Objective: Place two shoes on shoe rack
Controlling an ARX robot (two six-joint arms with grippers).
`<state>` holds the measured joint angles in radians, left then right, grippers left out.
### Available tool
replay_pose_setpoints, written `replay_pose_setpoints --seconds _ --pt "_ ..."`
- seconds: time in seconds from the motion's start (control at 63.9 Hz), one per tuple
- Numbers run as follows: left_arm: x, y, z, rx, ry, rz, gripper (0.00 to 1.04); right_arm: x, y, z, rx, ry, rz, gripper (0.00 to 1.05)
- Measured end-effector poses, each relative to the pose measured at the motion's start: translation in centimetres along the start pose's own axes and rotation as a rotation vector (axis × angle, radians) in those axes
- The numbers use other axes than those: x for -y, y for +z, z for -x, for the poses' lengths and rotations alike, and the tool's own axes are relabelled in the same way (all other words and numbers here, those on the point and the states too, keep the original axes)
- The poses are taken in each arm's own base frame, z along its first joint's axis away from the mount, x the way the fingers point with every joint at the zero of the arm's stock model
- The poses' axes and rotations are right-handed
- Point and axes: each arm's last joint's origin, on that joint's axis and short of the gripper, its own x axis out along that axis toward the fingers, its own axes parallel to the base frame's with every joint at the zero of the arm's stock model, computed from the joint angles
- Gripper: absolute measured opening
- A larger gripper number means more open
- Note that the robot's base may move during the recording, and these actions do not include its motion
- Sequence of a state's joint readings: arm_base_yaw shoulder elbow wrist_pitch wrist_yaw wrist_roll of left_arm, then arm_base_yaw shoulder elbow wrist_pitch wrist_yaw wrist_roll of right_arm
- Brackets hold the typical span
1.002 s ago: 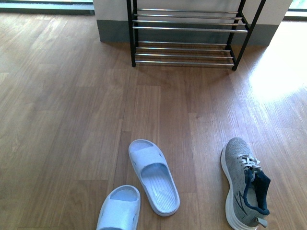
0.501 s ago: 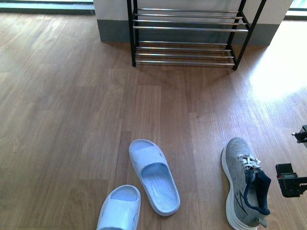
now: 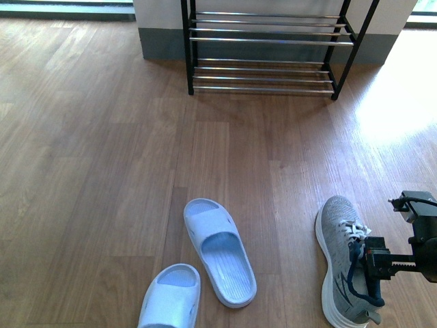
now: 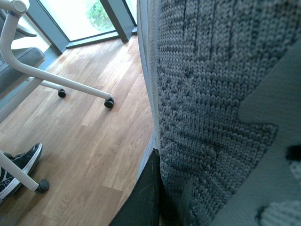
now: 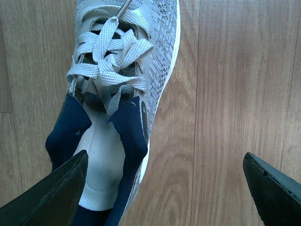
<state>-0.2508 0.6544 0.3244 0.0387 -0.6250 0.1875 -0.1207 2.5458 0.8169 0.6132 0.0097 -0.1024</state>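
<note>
— What has changed in the last second?

— The right claw [image 3: 397,236] has come in. A second ago the front view showed no arm. Half a second ago the claw sat at the frame's edge, clear of the sneaker [image 3: 341,260]. Now it hangs over the heel end.

— Open or closed?

— Spread wide, with nothing in it. In the right wrist view both fingers [image 5: 56,188] stand far apart. The navy collar sits just under one of them, and the laces and toe stretch away ahead of the claw.

— So the grasp is close?

— Probably the next step, though the claw looks off-centre. The shoe's opening lies under one finger and the other is outside the shoe, so the claw can close on the side wall without a sideways shift.

— And the shoe rack [image 3: 266,41]?

— Well ahead of the claw, with no shoe on the tiers that show. Both placements are yet to be done.

— The second sneaker [image 4: 211,94]?

— Its grey knit fills the left wrist view, right against the left claw [image 4: 160,202]. Only one dark finger shows, but the sneaker is most likely clamped.

— Anything in the way?

— A pair of pale slippers [image 3: 218,249] lies off to the left of the right claw, apart from the sneaker.
</note>
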Motion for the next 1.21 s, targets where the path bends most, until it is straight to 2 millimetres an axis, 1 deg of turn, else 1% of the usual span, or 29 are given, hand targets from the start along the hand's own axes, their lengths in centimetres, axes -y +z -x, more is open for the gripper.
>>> replay_pose_setpoints --seconds 0.204,0.251,0.313,0.36,0.454,0.501,0.564,0.611,0.642,0.736,0.83,0.971,1.127,1.206 --pt "0.0 0.0 0.0 0.000 0.000 0.000 0.06 0.2 -0.2 -2.2 -0.007 -0.003 -0.018 0.96" --pt "0.0 0.0 0.0 0.000 0.000 0.000 0.06 0.2 -0.2 -2.6 -0.006 0.005 -0.027 0.92" --pt "0.0 0.0 0.0 0.000 0.000 0.000 0.06 0.1 -0.1 -3.1 0.001 0.016 -0.042 0.82" --pt "0.0 0.0 0.0 0.000 0.000 0.000 0.06 0.0 -0.1 -3.4 0.005 0.025 -0.053 0.77" --pt "0.0 0.0 0.0 0.000 0.000 0.000 0.06 -0.5 0.0 -3.9 0.019 0.041 -0.073 0.61" --pt "0.0 0.0 0.0 0.000 0.000 0.000 0.06 -0.7 0.1 -4.0 0.027 0.051 -0.079 0.56" --pt "0.0 0.0 0.0 0.000 0.000 0.000 0.06 -1.1 0.0 -4.1 0.027 0.061 -0.082 0.45" --pt "0.0 0.0 0.0 0.000 0.000 0.000 0.06 -1.2 0.0 -4.1 0.026 0.064 -0.081 0.40" --pt "0.0 0.0 0.0 0.000 0.000 0.000 0.06 -1.3 0.0 -4.1 0.027 0.062 -0.082 0.35" --pt "0.0 0.0 0.0 0.000 0.000 0.000 0.06 -1.5 0.0 -4.3 0.034 0.049 -0.077 0.14" --pt "0.0 0.0 0.0 0.000 0.000 0.000 0.06 -1.5 0.0 -4.3 0.037 0.037 -0.079 0.02" --pt "0.0 0.0 0.0 0.000 0.000 0.000 0.06 -1.1 -0.3 -3.9 0.040 0.022 -0.076 0.01" --pt "0.0 0.0 0.0 0.000 0.000 0.000 0.06 -0.4 -0.1 -1.9 0.056 0.007 -0.060 0.01" --pt "0.0 0.0 0.0 0.000 0.000 0.000 0.06 0.1 0.5 -0.5 0.078 -0.008 -0.052 0.01"
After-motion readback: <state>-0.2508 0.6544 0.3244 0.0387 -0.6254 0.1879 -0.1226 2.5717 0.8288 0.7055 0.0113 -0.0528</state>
